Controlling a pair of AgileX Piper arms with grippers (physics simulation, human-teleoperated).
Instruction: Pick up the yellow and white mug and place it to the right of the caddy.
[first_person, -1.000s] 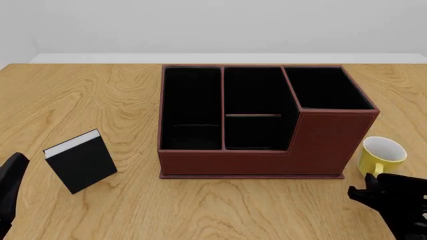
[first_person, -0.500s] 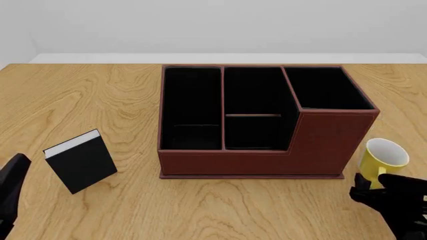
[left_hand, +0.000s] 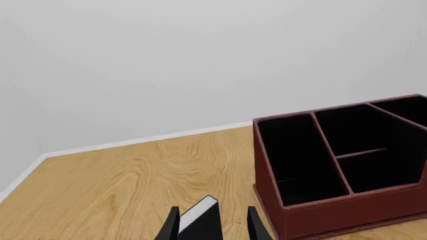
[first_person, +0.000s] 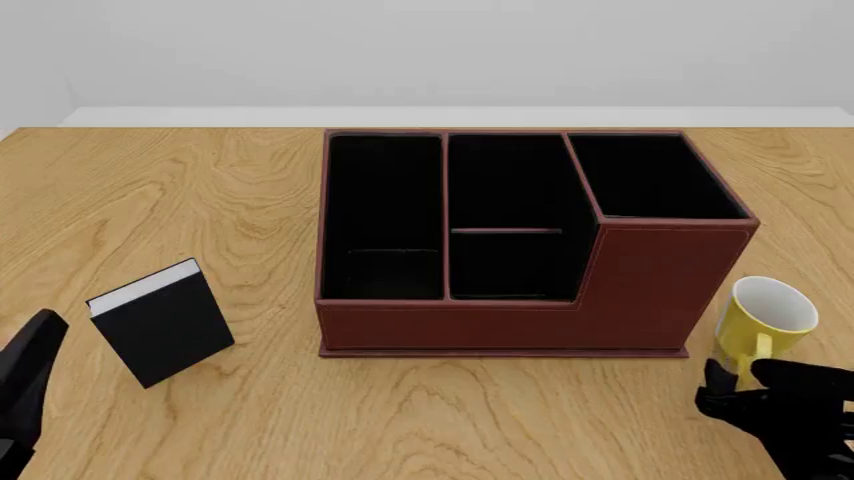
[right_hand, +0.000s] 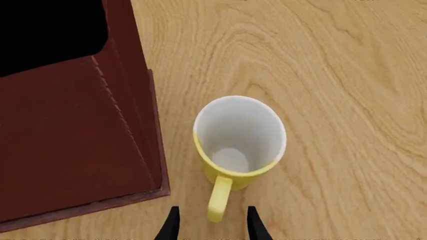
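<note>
The yellow and white mug (first_person: 765, 318) stands upright on the table, just off the right side of the caddy (first_person: 641, 290) at its front corner. In the right wrist view the mug (right_hand: 240, 142) shows its white inside, and its yellow handle (right_hand: 219, 200) points back at my right gripper (right_hand: 212, 226). That gripper is open, with one fingertip on each side of the handle and a gap on both sides. In the front view the right gripper (first_person: 738, 388) sits just in front of the mug. My left gripper (left_hand: 212, 227) is open, low at the front left.
A small black book (first_person: 163, 322) with white page edges stands left of the caddy, in front of the left arm (first_person: 27, 390). It also shows beyond the left fingers as the book (left_hand: 198, 212). The caddy (left_hand: 333, 165) has black-lined compartments. A white wall runs behind the table.
My right gripper has drawn back a little toward the near edge, so the mug's handle now shows in front of it. The mug has shifted slightly nearer. The left arm has barely moved.
</note>
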